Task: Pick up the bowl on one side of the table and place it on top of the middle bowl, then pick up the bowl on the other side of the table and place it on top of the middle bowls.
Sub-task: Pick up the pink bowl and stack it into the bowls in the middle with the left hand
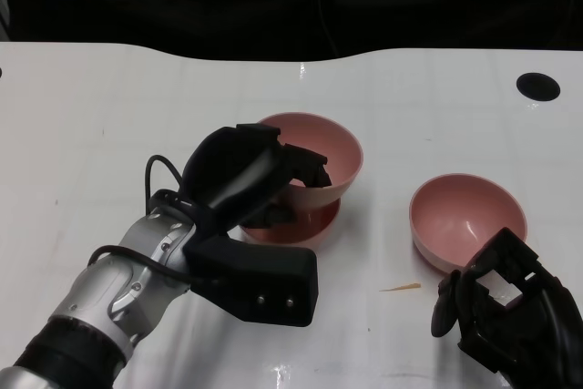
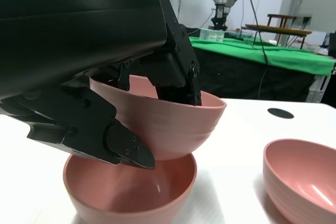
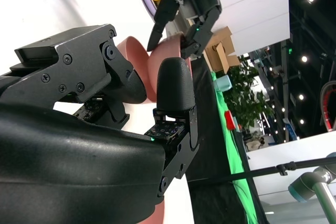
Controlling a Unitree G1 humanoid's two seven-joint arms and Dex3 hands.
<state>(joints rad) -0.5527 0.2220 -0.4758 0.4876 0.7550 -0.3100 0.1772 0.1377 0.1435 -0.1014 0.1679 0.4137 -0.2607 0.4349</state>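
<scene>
Nearest us, our right hand (image 1: pixel 510 302) sits loosely curled and empty just beside the side bowl (image 1: pixel 467 220) we haven't lifted yet, while further out our left hand (image 1: pixel 250 179) grips the first bowl (image 1: pixel 314 148) just above the middle bowl (image 1: pixel 296 222), so roughly halfway.
</scene>
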